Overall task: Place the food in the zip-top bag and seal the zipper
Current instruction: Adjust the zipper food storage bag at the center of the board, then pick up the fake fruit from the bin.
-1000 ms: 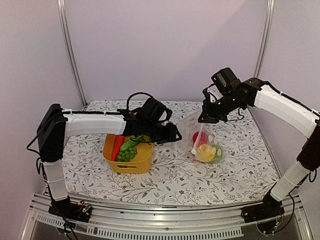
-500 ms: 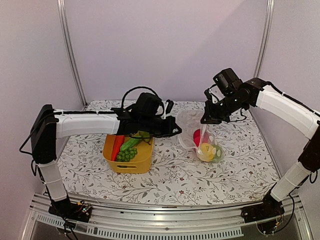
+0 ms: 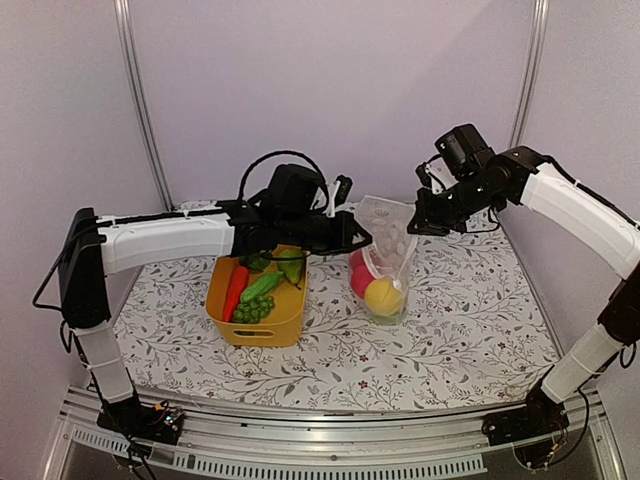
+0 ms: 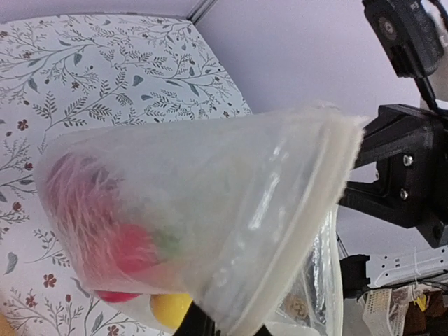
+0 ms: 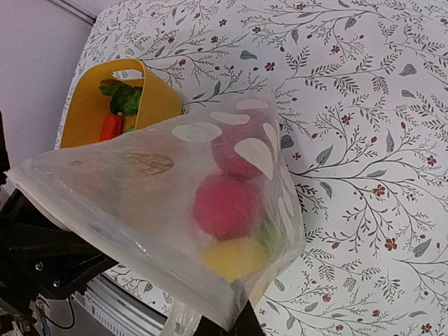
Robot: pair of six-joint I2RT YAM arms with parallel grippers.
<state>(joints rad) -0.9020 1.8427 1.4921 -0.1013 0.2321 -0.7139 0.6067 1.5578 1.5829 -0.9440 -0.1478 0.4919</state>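
The zip-top bag (image 3: pixel 388 245) hangs by its mouth between my two grippers, right of the yellow tub. My left gripper (image 3: pixel 357 238) is shut on the left end of the mouth and my right gripper (image 3: pixel 419 222) on the right end. Red pieces (image 3: pixel 358 278) and a yellow lemon-like piece (image 3: pixel 384 295) lie in its bottom. In the left wrist view the zipper (image 4: pixel 308 224) runs across, pinched by my left gripper (image 4: pixel 224 325). The right wrist view shows the bag (image 5: pixel 175 182), red food (image 5: pixel 224 203), yellow food (image 5: pixel 234 255) and my right gripper (image 5: pixel 227 323). A carrot (image 3: pixel 234 291), cucumber (image 3: pixel 260 286), green cluster (image 3: pixel 252 311) and lettuce (image 3: pixel 290 264) lie in the tub.
The yellow tub (image 3: pixel 262 331) stands left of centre on the flowered table cloth (image 3: pixel 450 320); it also shows in the right wrist view (image 5: pixel 157 94). Metal frame posts stand at the back corners, and the table's front rail (image 3: pixel 330 440) runs along the near edge.
Both grippers have lifted the bag. The left gripper came up at the bag's left side. The bag now hangs upright.
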